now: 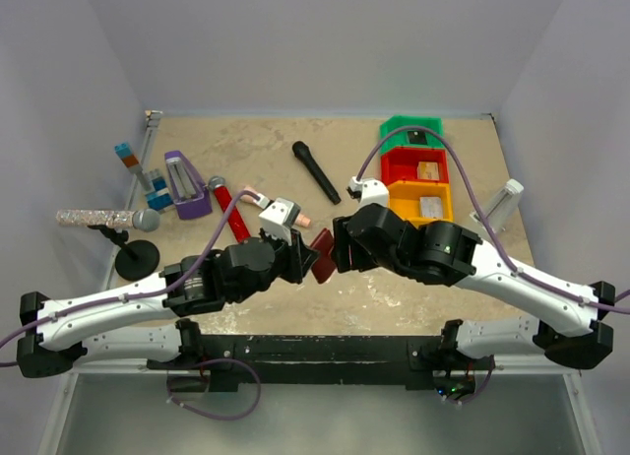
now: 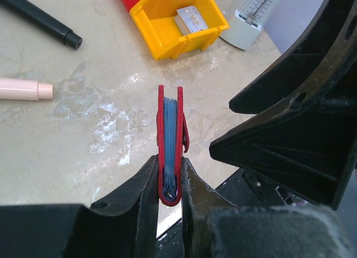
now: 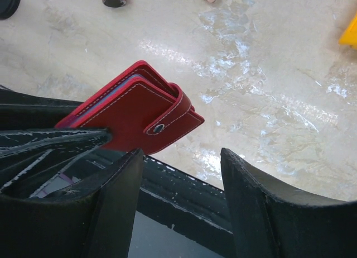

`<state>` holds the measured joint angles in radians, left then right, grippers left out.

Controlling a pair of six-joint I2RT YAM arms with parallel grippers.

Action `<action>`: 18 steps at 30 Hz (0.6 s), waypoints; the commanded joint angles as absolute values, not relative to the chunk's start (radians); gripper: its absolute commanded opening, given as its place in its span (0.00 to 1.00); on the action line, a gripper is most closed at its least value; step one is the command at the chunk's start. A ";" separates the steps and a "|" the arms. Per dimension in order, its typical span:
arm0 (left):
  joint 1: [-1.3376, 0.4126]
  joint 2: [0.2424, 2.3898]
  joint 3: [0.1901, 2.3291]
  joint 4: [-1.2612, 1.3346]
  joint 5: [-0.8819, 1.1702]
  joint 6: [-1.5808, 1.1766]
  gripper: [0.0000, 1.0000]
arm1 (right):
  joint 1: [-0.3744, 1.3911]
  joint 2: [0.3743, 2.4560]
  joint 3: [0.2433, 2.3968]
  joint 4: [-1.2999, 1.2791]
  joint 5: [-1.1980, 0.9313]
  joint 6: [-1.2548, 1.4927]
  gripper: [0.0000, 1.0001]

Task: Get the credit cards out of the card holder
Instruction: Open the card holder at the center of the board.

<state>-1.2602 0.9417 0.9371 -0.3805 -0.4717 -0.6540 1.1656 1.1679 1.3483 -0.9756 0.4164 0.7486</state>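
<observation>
The dark red card holder (image 1: 322, 255) hangs above the table between the two arms. My left gripper (image 2: 169, 164) is shut on its folded spine and holds it edge-on, with the pale blue sleeves (image 2: 170, 124) showing between the red covers. In the right wrist view the holder (image 3: 134, 113) is closed, its red tab (image 3: 173, 115) snapped over the front. My right gripper (image 3: 181, 157) is open and empty, just right of the holder and apart from it. Cards lie in the bins: a silver-grey one (image 2: 191, 19) in the yellow bin, a tan one (image 1: 427, 170) in the red bin, a black one (image 1: 417, 137) in the green bin.
Yellow (image 1: 421, 203), red (image 1: 414, 165) and green (image 1: 411, 135) bins stand in a row at the back right. A black microphone (image 1: 316, 171) lies mid-table, a red microphone (image 1: 229, 209) and a pink microphone (image 2: 25, 89) nearby. A purple metronome (image 1: 185, 184) and a glitter microphone on a stand (image 1: 103, 219) are at left.
</observation>
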 commanded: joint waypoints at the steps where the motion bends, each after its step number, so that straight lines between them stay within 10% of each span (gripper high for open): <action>1: -1.276 0.945 0.976 -0.307 -0.511 -0.655 0.00 | 1.161 1.206 1.414 -0.965 0.397 0.765 0.61; 18: -1.302 0.968 0.997 -0.272 -0.476 -0.667 0.00 | 1.124 1.331 1.466 -0.974 0.376 0.752 0.60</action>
